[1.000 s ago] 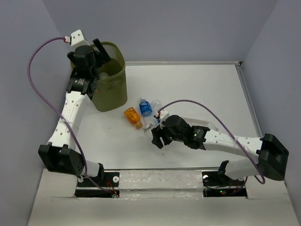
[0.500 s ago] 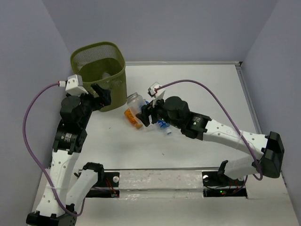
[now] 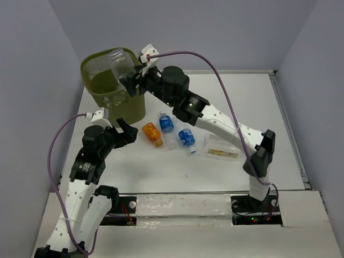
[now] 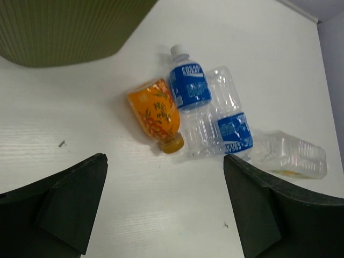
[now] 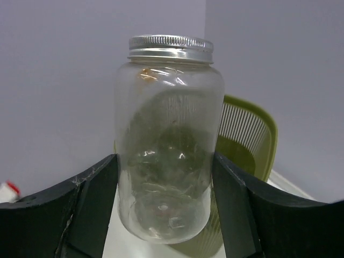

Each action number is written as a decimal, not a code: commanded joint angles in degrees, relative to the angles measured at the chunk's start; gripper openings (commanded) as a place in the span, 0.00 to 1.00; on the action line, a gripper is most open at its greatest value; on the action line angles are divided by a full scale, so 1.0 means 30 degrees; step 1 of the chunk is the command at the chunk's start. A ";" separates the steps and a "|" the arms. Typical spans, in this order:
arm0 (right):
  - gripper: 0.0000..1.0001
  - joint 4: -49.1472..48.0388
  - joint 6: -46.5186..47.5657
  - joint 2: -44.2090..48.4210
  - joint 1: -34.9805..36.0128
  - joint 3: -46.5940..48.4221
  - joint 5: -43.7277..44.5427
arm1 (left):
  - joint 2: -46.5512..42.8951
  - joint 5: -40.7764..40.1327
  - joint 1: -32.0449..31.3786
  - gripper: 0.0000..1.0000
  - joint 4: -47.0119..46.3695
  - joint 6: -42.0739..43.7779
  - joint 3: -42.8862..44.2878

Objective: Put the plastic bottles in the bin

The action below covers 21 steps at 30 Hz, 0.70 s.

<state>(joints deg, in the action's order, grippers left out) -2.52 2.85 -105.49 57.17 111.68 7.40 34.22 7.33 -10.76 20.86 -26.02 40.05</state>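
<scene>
My right gripper (image 3: 130,80) is shut on a clear wide bottle (image 3: 119,62) with a silver screw lid (image 5: 170,48). It holds the bottle upright above the olive-green mesh bin (image 3: 127,110), close to the bin's right rim. In the right wrist view the bottle (image 5: 169,145) fills the gap between the fingers (image 5: 88,207), with the bin (image 5: 252,137) behind. My left gripper (image 3: 127,134) is open and empty, well above the table just left of an orange bottle (image 3: 151,133). Two blue-label bottles (image 4: 189,86) (image 4: 235,131) and a squarish clear bottle (image 4: 293,156) lie past the orange one (image 4: 156,113).
The bin (image 4: 70,27) stands at the table's back left corner against the left wall. The right arm (image 3: 215,121) stretches diagonally over the table above the lying bottles. A raised lip (image 3: 287,123) runs along the table's right edge.
The right arm has lifted the clear bottle from the table up over the bin. The left arm has drawn back from the bin and come partway down beside the orange bottle.
</scene>
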 commanded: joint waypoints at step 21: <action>0.89 -0.2996 -0.0862 0.1581 -0.2239 -0.3520 -0.2586 | 0.4235 0.1104 -0.2530 0.99 -0.8739 -0.6384 -0.5061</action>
<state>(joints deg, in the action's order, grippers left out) -5.34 0.82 -114.74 50.30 113.71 -1.52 43.59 15.18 -14.55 1.06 -42.54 22.55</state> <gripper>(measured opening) 0.894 0.989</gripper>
